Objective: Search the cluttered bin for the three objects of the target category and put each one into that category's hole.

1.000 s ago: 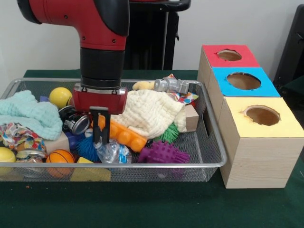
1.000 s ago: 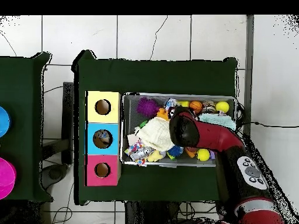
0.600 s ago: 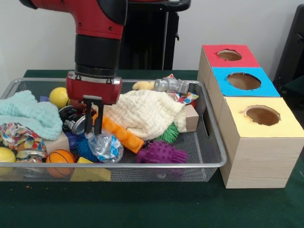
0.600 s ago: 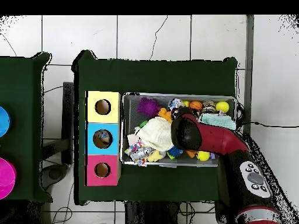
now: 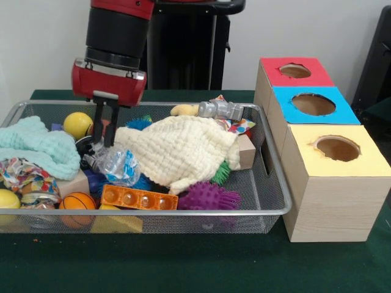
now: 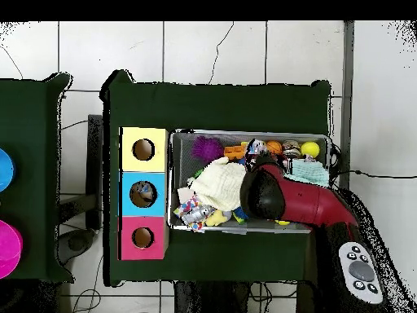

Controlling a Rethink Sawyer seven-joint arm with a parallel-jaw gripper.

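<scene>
The black fingers (image 5: 105, 125) pinch a crumpled clear plastic bottle (image 5: 117, 165), lifted above the clutter near the left end of the wire mesh bin (image 5: 269, 183). An orange studded plastic brick (image 5: 139, 198) lies by the bin's front rim.

From my end, the table is covered in a dark green cloth (image 5: 183, 268). Behind it there's a plain white wall (image 5: 317, 30), plus something dark at the right edge (image 5: 377, 67) that I can't make out. From overhead I see a white tiled floor (image 6: 212, 49) with a thin dark cable lying across it. There's a second green table (image 6: 28, 163) off to the side, with a blue disc (image 6: 4, 169) and a magenta disc (image 6: 6, 249) on it.
</scene>
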